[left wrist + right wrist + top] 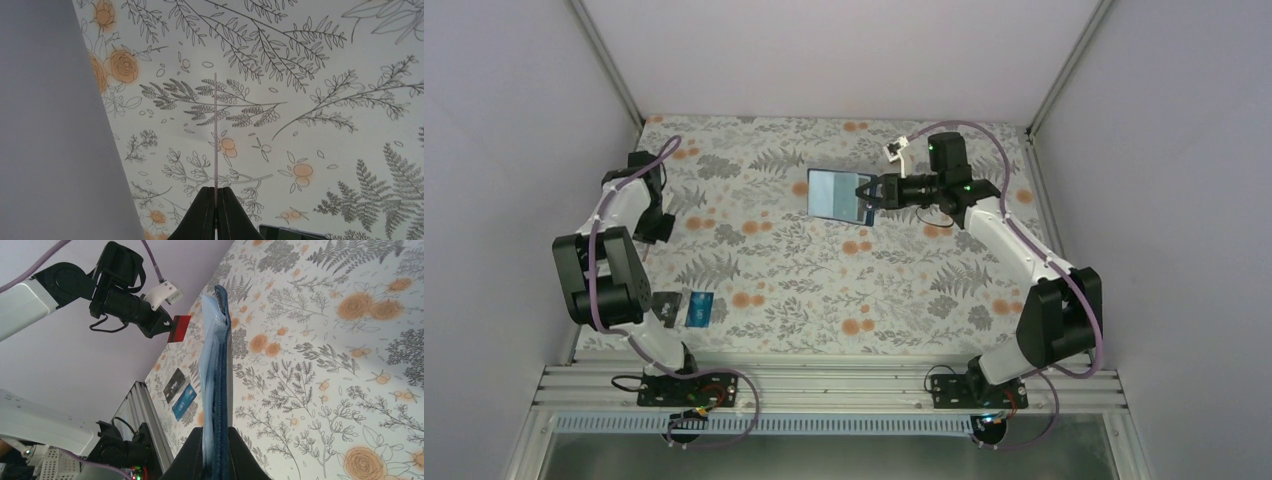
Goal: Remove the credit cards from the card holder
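The navy card holder (836, 195) is held face-up over the back middle of the table, with my right gripper (870, 192) shut on its right edge. Seen from the right wrist, the holder (220, 355) runs up from the shut right gripper (218, 440), pale blue pockets on its left side. My left gripper (660, 230) is near the left wall, shut on a red card (181, 329). That card shows edge-on as a thin line (215, 130) above the closed left gripper (215, 189). A black card (666, 303) and a blue-teal card (700, 308) lie flat at the front left.
The grey left wall (50, 125) stands close beside my left gripper. A metal rail (824, 385) runs along the table's near edge by the arm bases. The flowered cloth (824, 290) covers the table.
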